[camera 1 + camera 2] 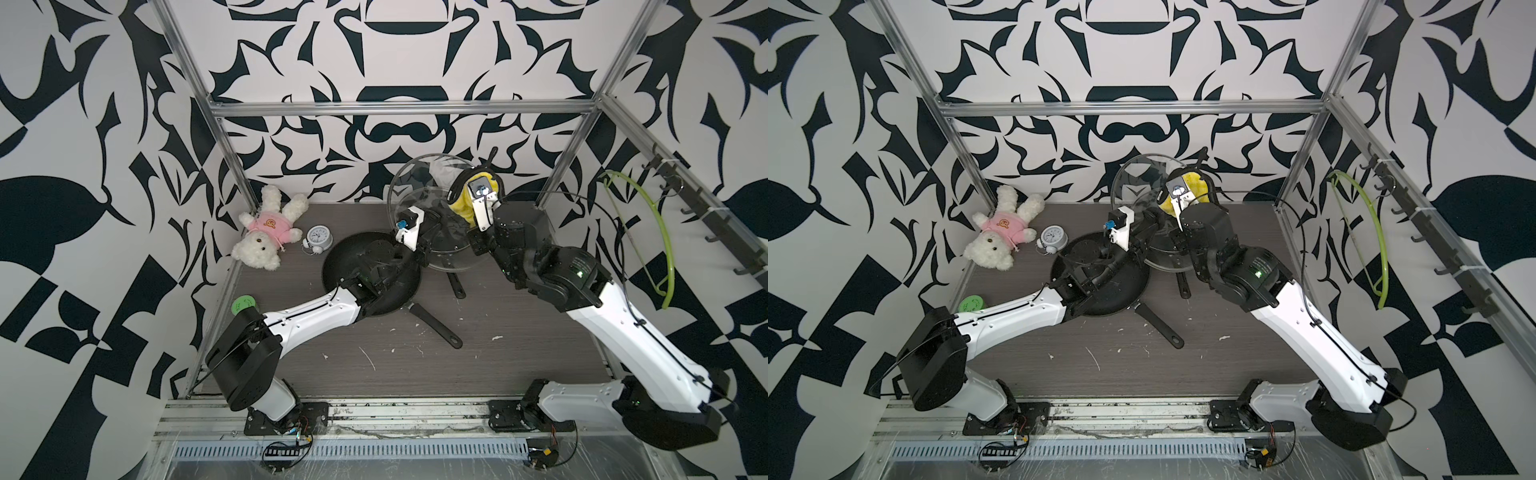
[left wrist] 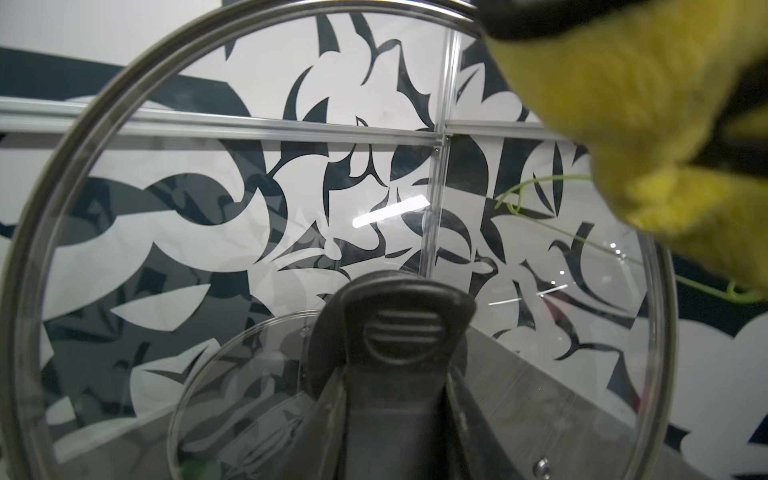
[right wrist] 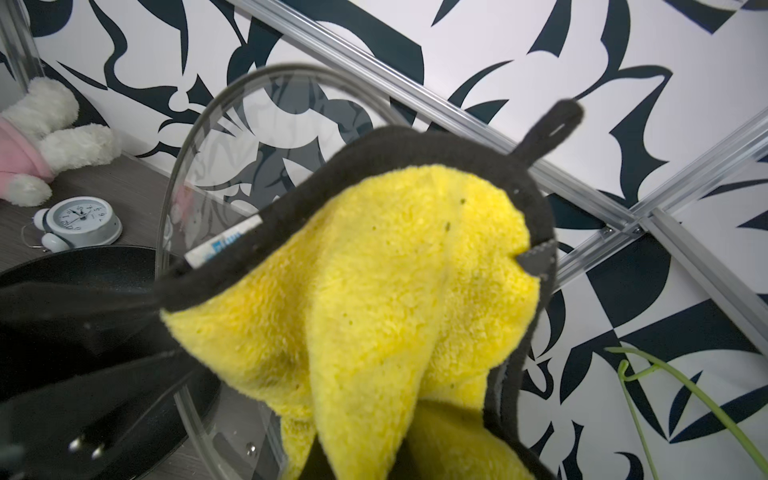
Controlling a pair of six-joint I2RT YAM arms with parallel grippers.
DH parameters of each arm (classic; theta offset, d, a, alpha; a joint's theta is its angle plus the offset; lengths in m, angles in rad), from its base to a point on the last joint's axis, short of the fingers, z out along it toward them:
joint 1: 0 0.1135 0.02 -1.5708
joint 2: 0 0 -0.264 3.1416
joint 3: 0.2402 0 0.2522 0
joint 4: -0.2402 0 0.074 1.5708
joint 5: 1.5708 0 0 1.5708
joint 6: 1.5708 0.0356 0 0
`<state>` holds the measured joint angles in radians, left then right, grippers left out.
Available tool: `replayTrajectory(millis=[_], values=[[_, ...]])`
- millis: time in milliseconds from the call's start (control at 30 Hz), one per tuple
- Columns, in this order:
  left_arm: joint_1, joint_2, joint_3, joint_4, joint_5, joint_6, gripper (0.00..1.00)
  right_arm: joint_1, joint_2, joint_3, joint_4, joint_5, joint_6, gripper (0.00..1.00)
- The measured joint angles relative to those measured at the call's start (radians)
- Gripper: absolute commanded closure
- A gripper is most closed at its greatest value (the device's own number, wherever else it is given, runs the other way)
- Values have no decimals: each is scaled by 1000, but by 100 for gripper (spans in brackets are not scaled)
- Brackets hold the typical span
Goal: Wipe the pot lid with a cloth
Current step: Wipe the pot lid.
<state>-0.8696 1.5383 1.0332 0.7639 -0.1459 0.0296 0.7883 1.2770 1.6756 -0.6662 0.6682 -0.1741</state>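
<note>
A clear glass pot lid (image 1: 411, 178) (image 1: 1133, 174) with a metal rim stands upright above the back of the table. My left gripper (image 1: 432, 216) (image 2: 399, 415) is shut on its black handle (image 2: 401, 328). My right gripper (image 1: 478, 178) is shut on the cloth (image 1: 459, 208) (image 1: 1198, 183), fluffy yellow with a dark trim and loop. The cloth (image 3: 395, 291) bunches around the fingers and hides them. It lies against the lid's (image 3: 257, 124) upper right part, at the rim. In the left wrist view the cloth (image 2: 623, 104) shows in front of the glass (image 2: 249, 208).
A large black frying pan (image 1: 345, 257) lies under my left arm, handle (image 1: 440, 328) toward the front. A second glass lid (image 1: 451, 245) rests on a smaller pan below the held one. A clock (image 1: 319, 239), teddy bear (image 1: 266, 228), green disc (image 1: 243, 305) and hanger (image 1: 660, 232) stand around.
</note>
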Motion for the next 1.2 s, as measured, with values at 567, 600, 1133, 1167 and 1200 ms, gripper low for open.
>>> replayTrajectory(millis=[567,600,1133,1167,1200], values=[[0,-24,0,-142,154,727,100,-14,552,672,-253,-168,-110,100],[0,-24,0,-153,158,750,100,-14,588,716,-277,-181,-112,100],[-1,-23,0,-131,134,662,100,-24,556,658,-273,-189,-74,100],[-2,-23,0,-126,127,631,100,-31,516,609,-253,-183,-64,100],[-2,-23,0,-122,116,595,100,-40,473,557,-232,-177,-55,100]])
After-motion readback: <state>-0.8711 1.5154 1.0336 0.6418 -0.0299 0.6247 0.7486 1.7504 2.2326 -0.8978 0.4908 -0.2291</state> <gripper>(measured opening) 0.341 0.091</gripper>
